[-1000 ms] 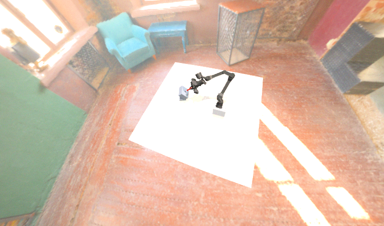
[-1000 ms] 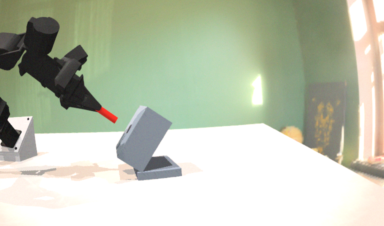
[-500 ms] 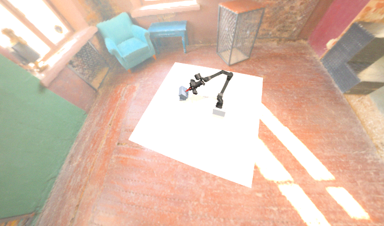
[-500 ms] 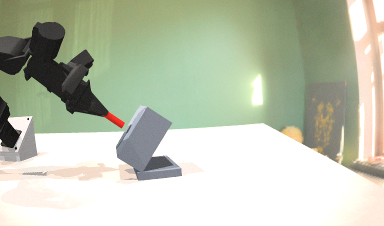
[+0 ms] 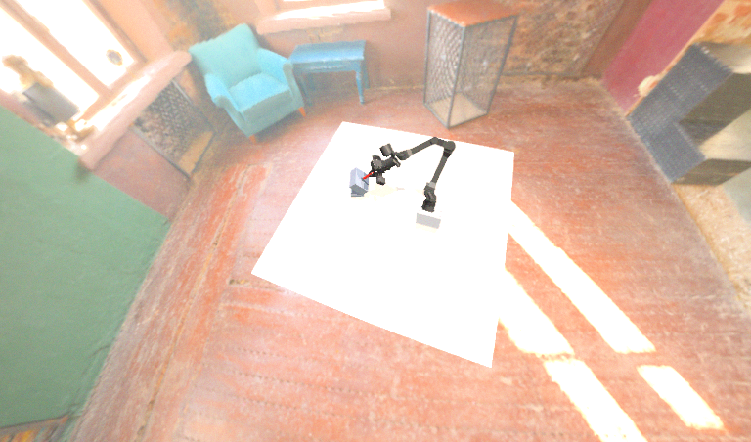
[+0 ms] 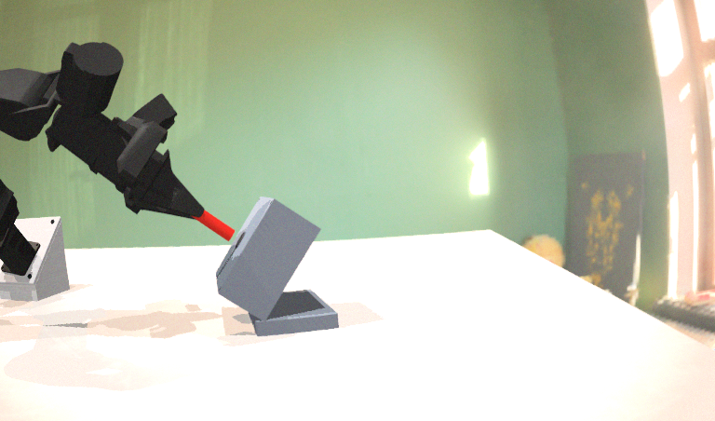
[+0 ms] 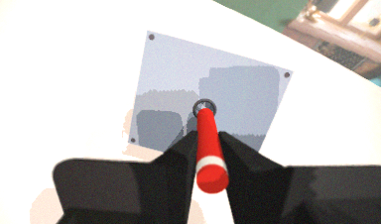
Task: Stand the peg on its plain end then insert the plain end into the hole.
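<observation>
My gripper [image 6: 199, 214] [image 7: 207, 137] is shut on the red peg [image 6: 217, 225] [image 7: 208, 135] [image 5: 368, 175]. The peg's white band is at the end nearer the wrist camera, and its plain end points down and forward at the sloped panel. The blue-grey sloped panel [image 5: 359, 181] [image 6: 271, 261] [image 7: 169, 70] stands on its foot on the table. In the exterior view the plain end is just short of the panel's face, near the hole [image 6: 239, 238]. In the wrist view the plain end overlaps the lower part of the hole's dark ring [image 7: 194, 109]. The exact gap is hard to tell.
The white table top [image 5: 387, 282] [image 6: 474, 343] carries the panel and the arm's grey base block [image 5: 427, 219] [image 6: 51, 274]. The panel's low foot [image 6: 298, 324] sticks out behind its block. A turquoise armchair, a blue side table and a mesh cabinet stand on the floor beyond the table.
</observation>
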Available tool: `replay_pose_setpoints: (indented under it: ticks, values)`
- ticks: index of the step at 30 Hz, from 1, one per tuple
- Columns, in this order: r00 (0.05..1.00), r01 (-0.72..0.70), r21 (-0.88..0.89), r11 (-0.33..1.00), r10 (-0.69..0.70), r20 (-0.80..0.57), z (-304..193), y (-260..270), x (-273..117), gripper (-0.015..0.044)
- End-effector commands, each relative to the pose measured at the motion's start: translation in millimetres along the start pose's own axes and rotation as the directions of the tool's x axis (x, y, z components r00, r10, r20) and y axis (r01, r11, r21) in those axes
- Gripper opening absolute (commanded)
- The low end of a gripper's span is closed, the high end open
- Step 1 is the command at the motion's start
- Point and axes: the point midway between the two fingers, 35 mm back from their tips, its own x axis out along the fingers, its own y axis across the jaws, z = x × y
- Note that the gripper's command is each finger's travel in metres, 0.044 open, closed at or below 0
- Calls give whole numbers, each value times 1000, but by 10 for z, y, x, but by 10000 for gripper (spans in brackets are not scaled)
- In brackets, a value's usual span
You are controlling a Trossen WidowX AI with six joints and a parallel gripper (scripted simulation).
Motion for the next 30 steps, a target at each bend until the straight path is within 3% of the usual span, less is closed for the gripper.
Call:
replay_pose_setpoints:
  ticks: [1, 30]
  values:
    - [1000, -1, 0, 1000, 1, 0, 1, 5, -3, 0]
    - [1000, -1, 0, 1000, 1, 0, 23, -4, 131, 0]
